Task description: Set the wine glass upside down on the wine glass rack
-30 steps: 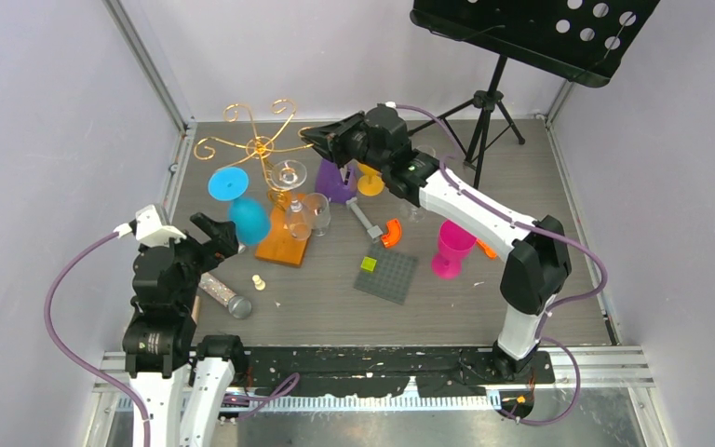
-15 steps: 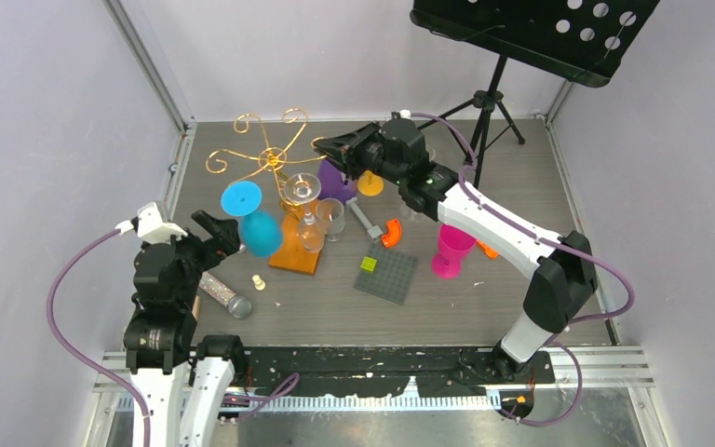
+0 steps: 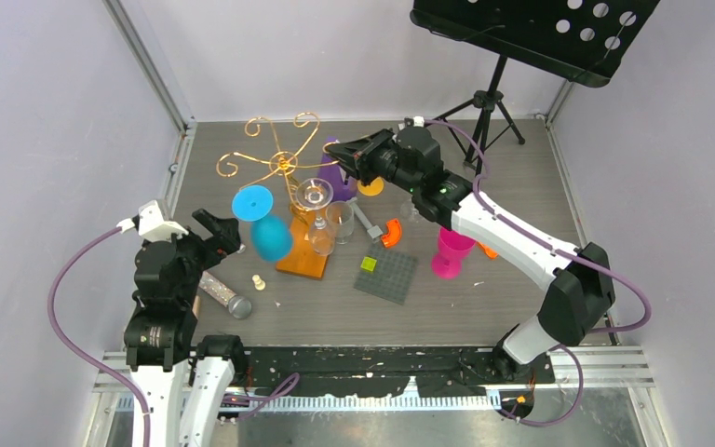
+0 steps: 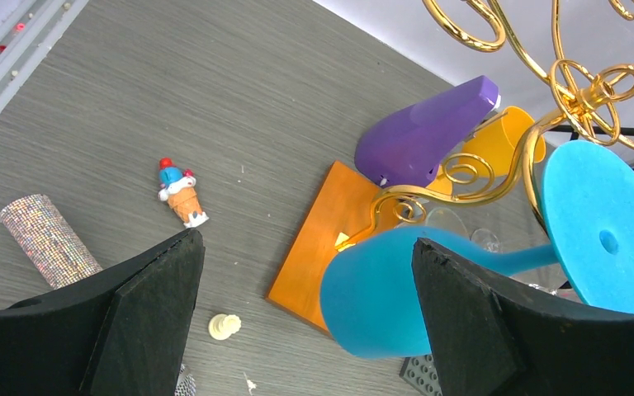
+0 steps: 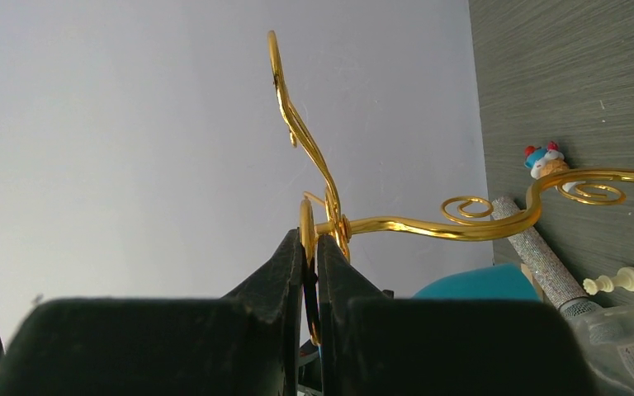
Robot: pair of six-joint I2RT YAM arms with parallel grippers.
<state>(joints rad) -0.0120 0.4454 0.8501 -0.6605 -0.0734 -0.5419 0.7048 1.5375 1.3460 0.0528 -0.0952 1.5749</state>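
Wine glass rack (image 3: 281, 164) stands upper centre-left in the top view, right gripper (image 3: 343, 155) pinched on its gold wire. Blue wine glass (image 3: 268, 233) hangs bowl-down just left of the stem. Left gripper (image 3: 216, 231), lower left, gapes wide and holds nothing. Left wrist view: the glass sits lower right. Right wrist view: closed fingers (image 5: 276, 280) clamp the wire at centre.
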